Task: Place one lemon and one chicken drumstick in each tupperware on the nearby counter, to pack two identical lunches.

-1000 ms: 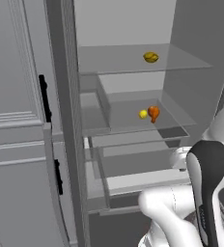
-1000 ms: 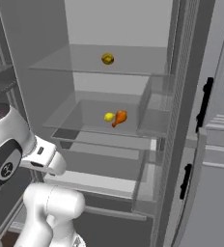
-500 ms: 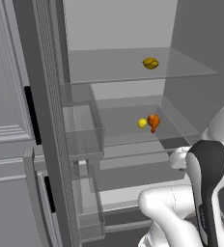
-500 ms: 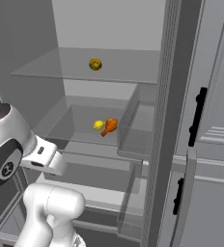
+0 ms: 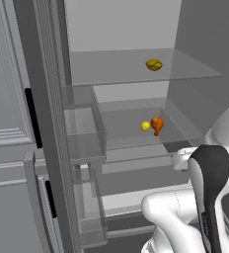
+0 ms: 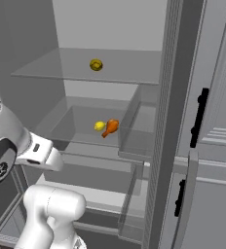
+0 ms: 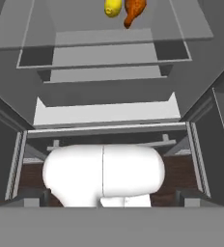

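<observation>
The lemon (image 5: 145,126) and the chicken drumstick (image 5: 157,125) lie touching on the middle shelf (image 5: 131,131) of the open fridge, probably stored there for picking. The gripper has its jaws spread and holds nothing, so it is ready to reach.

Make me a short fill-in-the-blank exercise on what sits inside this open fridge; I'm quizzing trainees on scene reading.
1. The lemon on the middle glass shelf lies right beside an orange chicken ____.
2. The yellow item one shelf higher lies ____, with nothing next to it.
3. In both base views the fridge door stands ____.

Missing words: drumstick; alone; open
</observation>
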Tool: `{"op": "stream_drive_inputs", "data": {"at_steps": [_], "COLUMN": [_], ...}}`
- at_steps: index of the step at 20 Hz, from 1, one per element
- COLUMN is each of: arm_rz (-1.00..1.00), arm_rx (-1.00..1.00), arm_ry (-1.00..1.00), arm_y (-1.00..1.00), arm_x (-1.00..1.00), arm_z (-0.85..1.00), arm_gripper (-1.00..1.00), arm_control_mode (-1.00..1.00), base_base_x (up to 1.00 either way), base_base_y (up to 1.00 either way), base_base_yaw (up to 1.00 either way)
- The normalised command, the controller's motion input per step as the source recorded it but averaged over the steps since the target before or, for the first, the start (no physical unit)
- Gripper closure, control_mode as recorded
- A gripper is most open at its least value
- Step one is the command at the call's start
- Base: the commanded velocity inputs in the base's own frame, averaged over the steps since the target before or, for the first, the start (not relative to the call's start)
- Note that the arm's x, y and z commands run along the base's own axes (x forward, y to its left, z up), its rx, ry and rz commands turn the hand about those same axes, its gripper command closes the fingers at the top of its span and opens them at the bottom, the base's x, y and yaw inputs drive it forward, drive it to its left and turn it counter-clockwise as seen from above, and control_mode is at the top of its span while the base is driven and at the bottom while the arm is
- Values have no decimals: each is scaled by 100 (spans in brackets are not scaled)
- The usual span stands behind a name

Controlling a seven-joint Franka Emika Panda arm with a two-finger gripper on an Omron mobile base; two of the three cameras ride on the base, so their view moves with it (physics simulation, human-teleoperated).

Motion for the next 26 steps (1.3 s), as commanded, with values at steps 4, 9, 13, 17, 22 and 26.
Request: {"op": "stream_drive_inputs", "data": {"at_steps": [4, 9, 13, 17, 22, 26], "arm_rz": [0, 0, 0, 0, 0, 0], "arm_rx": [-12, -2, 7, 7, 2, 1], "arm_ry": [-36, -40, -29, -29, -7, 0], "arm_y": [-3, -1, 0, 0, -1, -2], "arm_x": [7, 28, 74, 86, 98, 85], "arm_z": [97, 99, 76, 39, 34, 33], "arm_gripper": [-100, -100, -100, -100, -100, -100], "arm_control_mode": [-100, -100, -100, -100, -100, -100], "base_base_x": [0, 0, 0, 0, 0, 0], "base_base_y": [0, 0, 0, 0, 0, 0], "base_base_yaw": [0, 0, 0, 0, 0, 0]}}
